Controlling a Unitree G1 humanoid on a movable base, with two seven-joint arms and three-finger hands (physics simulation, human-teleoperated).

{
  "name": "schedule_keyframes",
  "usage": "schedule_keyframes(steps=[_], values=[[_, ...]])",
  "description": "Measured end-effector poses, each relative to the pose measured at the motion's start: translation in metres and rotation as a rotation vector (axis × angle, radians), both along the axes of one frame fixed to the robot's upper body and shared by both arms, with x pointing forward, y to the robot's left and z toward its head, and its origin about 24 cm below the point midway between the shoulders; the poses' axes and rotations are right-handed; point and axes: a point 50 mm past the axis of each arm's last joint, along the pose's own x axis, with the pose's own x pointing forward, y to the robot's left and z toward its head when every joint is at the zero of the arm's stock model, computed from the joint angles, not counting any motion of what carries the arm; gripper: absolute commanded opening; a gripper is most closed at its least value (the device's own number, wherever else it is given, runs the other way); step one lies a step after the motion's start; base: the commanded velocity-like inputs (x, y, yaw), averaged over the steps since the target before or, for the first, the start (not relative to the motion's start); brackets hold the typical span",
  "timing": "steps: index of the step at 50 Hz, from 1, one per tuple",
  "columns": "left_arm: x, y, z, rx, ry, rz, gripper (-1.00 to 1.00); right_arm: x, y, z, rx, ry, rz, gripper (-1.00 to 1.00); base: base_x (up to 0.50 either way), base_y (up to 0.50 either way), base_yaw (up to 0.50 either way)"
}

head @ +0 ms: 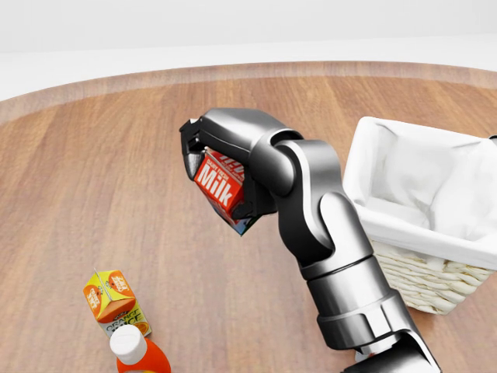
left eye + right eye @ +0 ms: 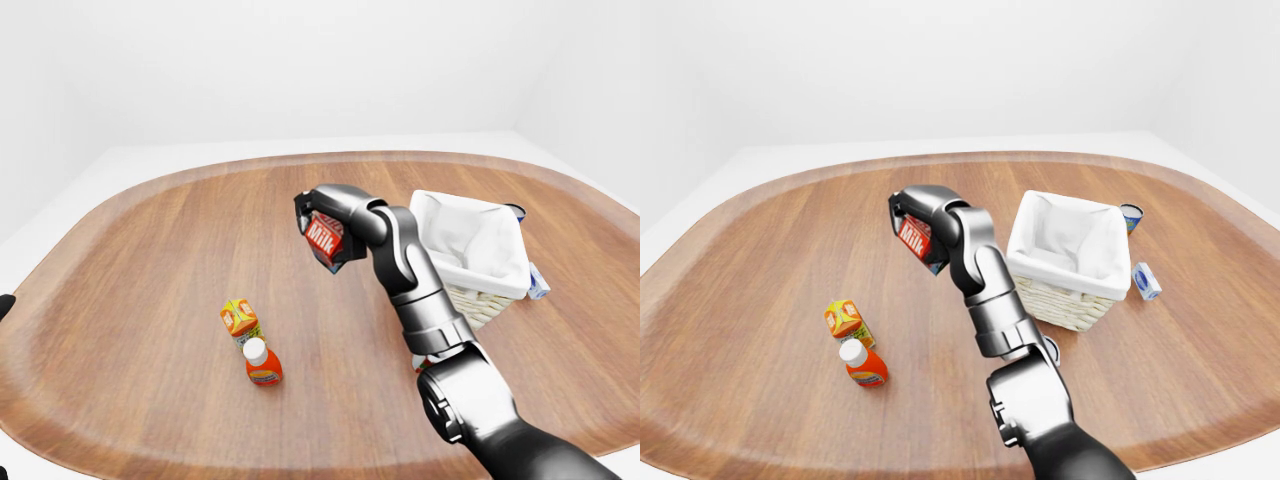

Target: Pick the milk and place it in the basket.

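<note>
Transport step, by my read: right hand [image 1: 221,175] has its fingers wrapped round the red milk carton with white lettering [image 1: 220,189], carton tilted, up off the oval wooden table [image 1: 116,171], left of the white-lined wicker basket [image 1: 419,233]. Left hand only just in view at the left edge.

Next move likely needs a sweep right over the basket rim, then release above the liner.

Count: one milk, one basket, one small orange juice carton [image 1: 111,299], one orange bottle with white cap [image 1: 136,353], two cans [image 2: 1131,217], one small blue-white box [image 2: 1147,281].
</note>
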Motion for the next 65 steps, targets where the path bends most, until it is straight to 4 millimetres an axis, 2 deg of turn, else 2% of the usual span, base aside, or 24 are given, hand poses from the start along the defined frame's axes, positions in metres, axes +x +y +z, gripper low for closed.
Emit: schedule_keyframes(steps=[21,48,65], values=[[0.000,0.000,0.000,0.000,0.001,0.003,1.00,0.008,-0.015,0.040,0.004,-0.105,-0.035,-1.00,0.00,0.00,0.00],[-0.001,0.000,0.000,-0.001,0.001,0.009,1.00,0.015,-0.043,0.069,-0.010,-0.180,-0.111,-1.00,0.00,0.00,0.00],[-0.001,0.000,0.000,-0.001,0.000,0.009,1.00,0.015,-0.071,0.084,-0.015,-0.230,-0.182,-1.00,0.00,0.00,0.00]])
